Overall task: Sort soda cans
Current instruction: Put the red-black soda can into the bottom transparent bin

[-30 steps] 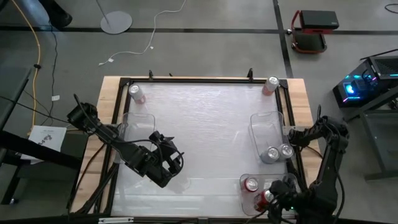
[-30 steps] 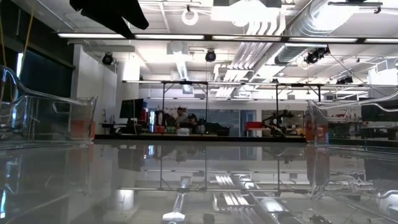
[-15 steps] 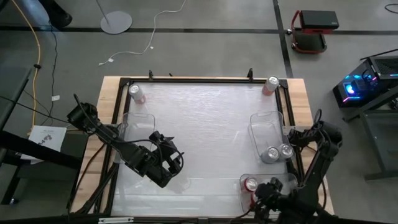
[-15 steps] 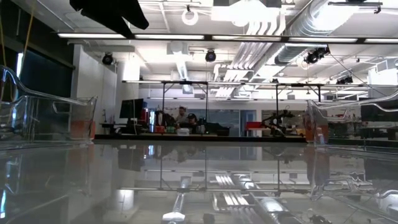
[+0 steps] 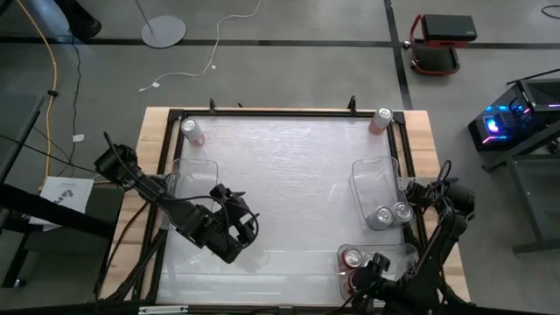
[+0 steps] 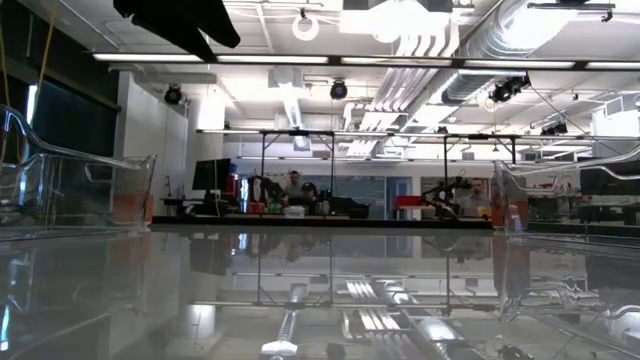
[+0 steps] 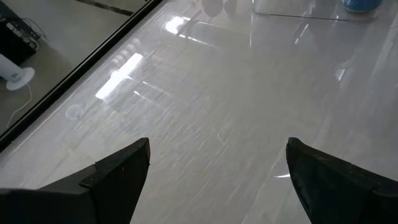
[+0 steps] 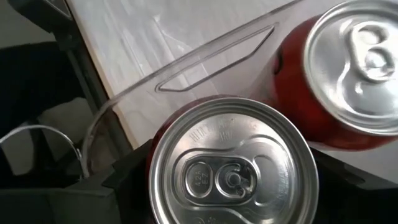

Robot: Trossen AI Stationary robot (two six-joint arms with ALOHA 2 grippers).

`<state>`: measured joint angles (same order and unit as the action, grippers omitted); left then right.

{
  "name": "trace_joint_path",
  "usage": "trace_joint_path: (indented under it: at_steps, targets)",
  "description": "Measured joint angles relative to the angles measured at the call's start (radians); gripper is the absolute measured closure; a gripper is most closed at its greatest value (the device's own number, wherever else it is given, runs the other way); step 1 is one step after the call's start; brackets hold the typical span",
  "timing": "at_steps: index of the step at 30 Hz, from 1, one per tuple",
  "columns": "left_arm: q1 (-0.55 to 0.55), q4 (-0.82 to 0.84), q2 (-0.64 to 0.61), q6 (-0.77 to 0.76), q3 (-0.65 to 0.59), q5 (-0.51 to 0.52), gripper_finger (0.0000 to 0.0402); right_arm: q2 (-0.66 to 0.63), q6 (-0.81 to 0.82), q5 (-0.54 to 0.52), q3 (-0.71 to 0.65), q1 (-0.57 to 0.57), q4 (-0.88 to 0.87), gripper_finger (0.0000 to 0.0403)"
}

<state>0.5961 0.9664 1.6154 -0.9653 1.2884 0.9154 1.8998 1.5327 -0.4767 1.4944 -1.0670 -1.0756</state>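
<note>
My right gripper [image 5: 363,278] is at the near right corner, over a clear tray [image 5: 398,254], shut on a red soda can [image 8: 233,168] with a silver top. A second red can [image 5: 354,257] stands in that tray beside it. Two silver cans [image 5: 391,213] stand in the clear tray [image 5: 372,175] farther back on the right. One pale pink can [image 5: 191,131] stands on the table at the far left corner, another [image 5: 381,118] at the far right corner. My left gripper [image 5: 243,223] hangs open above bare table at the near left, nothing between its fingers. My right gripper has the red can between its two fingers [image 8: 134,171], one on each side of the can's upper wall [image 8: 163,124]. The fingers come from above, slanting down. The can stays upright, top up; whether its bottom rests in the tray I cannot tell.
A third clear tray [image 5: 192,175] stands at the left, beside my left arm. A black frame [image 5: 262,112] runs along the table's edges. The glossy middle of the table [image 5: 289,184] holds nothing.
My right gripper has gone down and toward the table's left edge with the red can, rolling its wrist, and now covers the can over the near right tray. The left arm has kept still.
</note>
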Motion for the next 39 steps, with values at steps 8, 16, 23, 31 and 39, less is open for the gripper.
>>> trace_joint_path:
  at_steps: [8, 16, 23, 31, 39]
  targets:
    - [0.0, 0.0, 0.0, 0.0, 0.0, 0.0, 0.0048, 0.014, -0.028, -0.039, -0.001, 0.0, 0.041, 0.0116]
    - [0.0, -0.001, 0.0, -0.002, 0.0, 0.0, 0.0048, 0.014, -0.042, -0.061, -0.003, 0.0, 0.044, 0.0116]
    - [0.0, -0.001, 0.0, -0.002, 0.0, 0.0, 0.0048, 0.014, -0.041, -0.065, -0.004, 0.0, 0.042, 0.007]
    - [0.0, -0.001, 0.0, -0.002, 0.0, -0.006, 0.0048, 0.014, -0.041, -0.076, -0.003, 0.0, 0.043, 0.0037]
    - [0.0, -0.001, 0.0, -0.001, 0.0, -0.031, 0.0048, -0.024, -0.049, -0.076, -0.003, 0.0, 0.041, 0.0035]
